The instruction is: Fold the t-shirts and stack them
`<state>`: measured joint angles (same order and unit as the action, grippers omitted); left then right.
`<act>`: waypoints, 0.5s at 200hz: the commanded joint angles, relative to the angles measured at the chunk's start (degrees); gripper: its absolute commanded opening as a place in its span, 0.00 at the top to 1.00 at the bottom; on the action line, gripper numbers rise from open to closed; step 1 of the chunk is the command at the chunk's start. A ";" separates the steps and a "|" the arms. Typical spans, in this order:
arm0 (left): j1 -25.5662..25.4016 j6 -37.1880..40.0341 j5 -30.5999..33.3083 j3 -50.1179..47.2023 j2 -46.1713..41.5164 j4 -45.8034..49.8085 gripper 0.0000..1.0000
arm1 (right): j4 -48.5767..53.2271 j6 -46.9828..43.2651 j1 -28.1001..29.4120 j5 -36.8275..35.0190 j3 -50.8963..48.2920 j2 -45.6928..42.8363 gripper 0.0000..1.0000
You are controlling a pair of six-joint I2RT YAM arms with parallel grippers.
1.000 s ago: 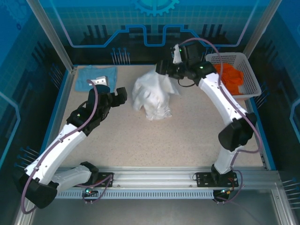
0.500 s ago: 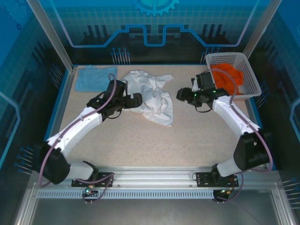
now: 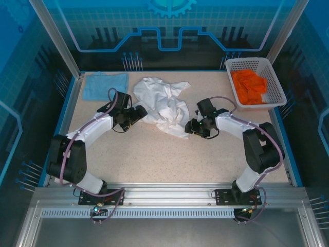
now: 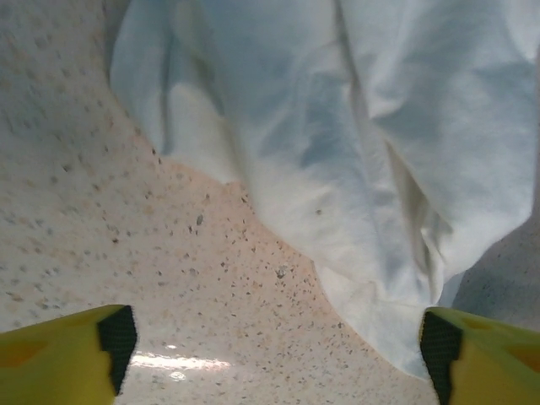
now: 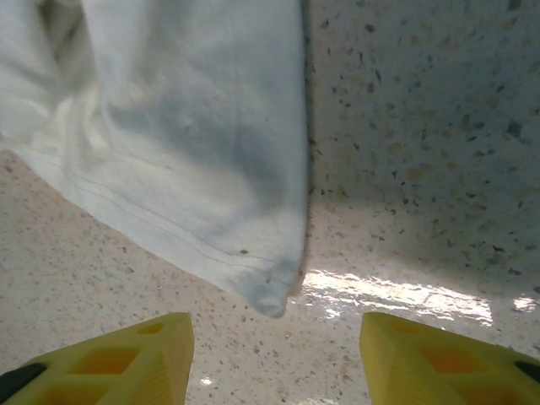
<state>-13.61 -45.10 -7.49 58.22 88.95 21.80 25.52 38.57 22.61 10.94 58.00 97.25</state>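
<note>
We see the crumpled white t-shirt point(image 3: 163, 105) on the table point(image 3: 154, 154) between both hands, left hand point(image 3: 138, 111) at its left edge, right hand point(image 3: 190, 127) just off its near-right hem corner, each with fingers apart and empty.

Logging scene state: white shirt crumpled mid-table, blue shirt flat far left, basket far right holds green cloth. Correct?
No: the cloth in the basket is orange, not green, per the top external view. The white shirt and blue shirt are as stated.
</note>
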 commanded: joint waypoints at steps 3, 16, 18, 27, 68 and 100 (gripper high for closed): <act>1.15 -1.70 -7.77 1.19 5.39 -3.34 0.24 | -1.32 0.63 1.19 -0.77 1.30 3.53 0.50; 1.91 0.56 -7.93 3.43 8.25 -1.76 0.27 | -1.75 1.06 1.37 -1.06 1.55 4.85 0.53; 2.05 0.88 -7.86 3.73 8.63 -1.52 0.27 | -1.93 1.07 1.38 -0.89 1.52 5.05 0.53; 2.86 1.82 -7.70 4.82 10.06 -0.81 0.27 | -2.42 1.28 1.47 -0.19 1.40 5.77 0.54; 5.26 0.96 -13.96 9.27 16.58 -2.44 0.29 | -3.34 1.53 4.18 0.04 1.66 6.36 0.57; 5.24 -2.20 -16.54 11.43 20.02 -6.57 0.37 | -2.82 1.64 5.59 0.75 4.24 9.73 0.64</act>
<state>-8.29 -45.25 -19.35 67.07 106.76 17.93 24.64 39.62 25.71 8.58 60.18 103.00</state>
